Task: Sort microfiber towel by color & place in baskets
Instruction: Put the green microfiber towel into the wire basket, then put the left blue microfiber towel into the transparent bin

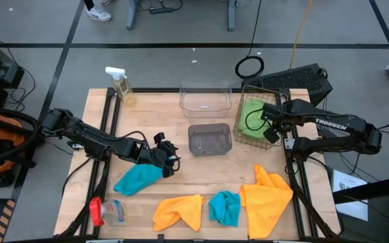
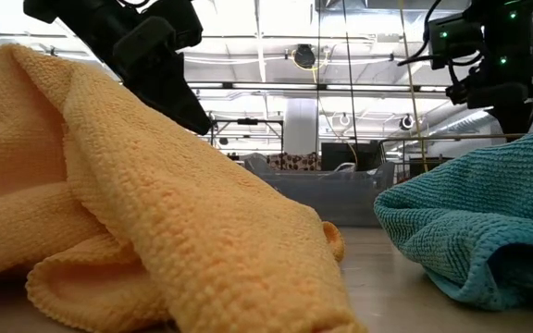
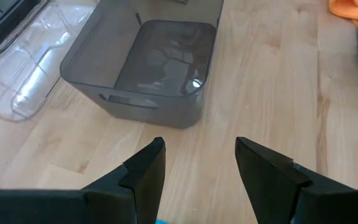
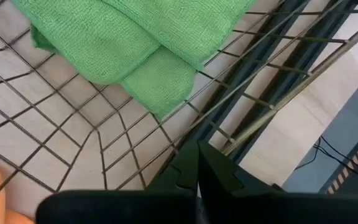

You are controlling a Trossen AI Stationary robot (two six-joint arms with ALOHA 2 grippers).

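My left gripper (image 1: 168, 160) (image 3: 201, 146) is open, well above the right end of a turquoise towel (image 1: 139, 179) that lies flat on the table. A sliver of that cloth shows between the fingers (image 3: 158, 221). My right gripper (image 1: 273, 132) (image 4: 197, 163) is shut over the near right corner of the wire-mesh basket (image 1: 258, 138), where lime green cloth (image 1: 251, 112) (image 4: 135, 43) lies on the mesh floor. Along the near edge lie an orange towel (image 1: 179, 210) (image 2: 155, 213), a second turquoise towel (image 1: 225, 208) (image 2: 489, 222) and a larger orange towel (image 1: 267, 196). My left gripper stands open over the turquoise towel's right end (image 1: 155, 172); its fingers do not touch the cloth.
The smoky grey tub (image 1: 210, 139) (image 3: 148, 68) sits mid-table, right of my left gripper. The clear tub (image 1: 205, 96) stands behind it. A spray bottle (image 1: 121, 86) is at the far left corner. A small red-capped plastic bottle (image 1: 107, 210) lies at the near left.
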